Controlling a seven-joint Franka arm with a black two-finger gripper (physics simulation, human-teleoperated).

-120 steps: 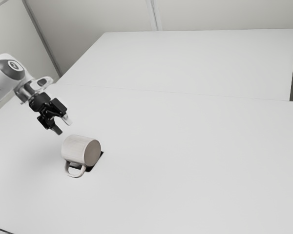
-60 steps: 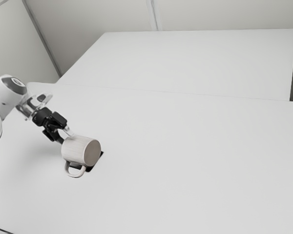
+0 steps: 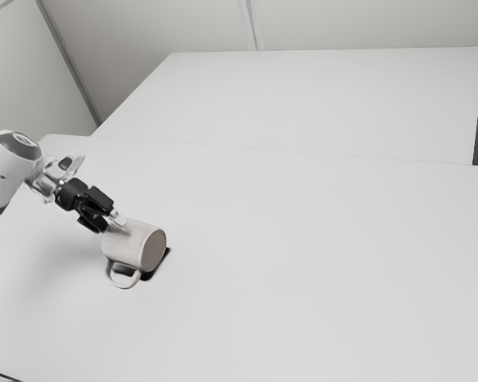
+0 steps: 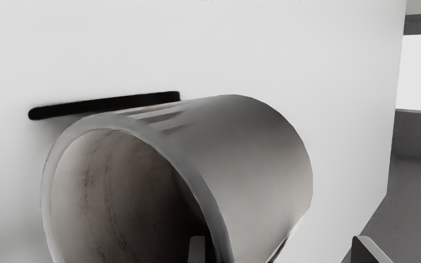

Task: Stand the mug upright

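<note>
So I'm running this remotely, and my hand (image 4: 284,250) is right at the mouth of the mug (image 3: 132,245), fingers spread. One finger (image 4: 197,250) pokes into the opening and the other (image 4: 368,251) is outside the wall with a gap to it, so no pinch on anything as far as I can tell. The mug itself is lying on its side on the worktop (image 3: 319,255), mouth towards the arm, base facing away from it, handle (image 3: 122,281) sticking out towards the near edge of the exterior view. There's also a dark strip (image 4: 104,105) along the mug's side away from my outer finger; no clue if it's an object or just shadow.

Progress-wise: I'd say the hand is lined up nicely around the rim, but upright it ain't. What's left, imo, is closing on that wall, tipping the mug till its base is down, then letting go once it stands steady.
</note>
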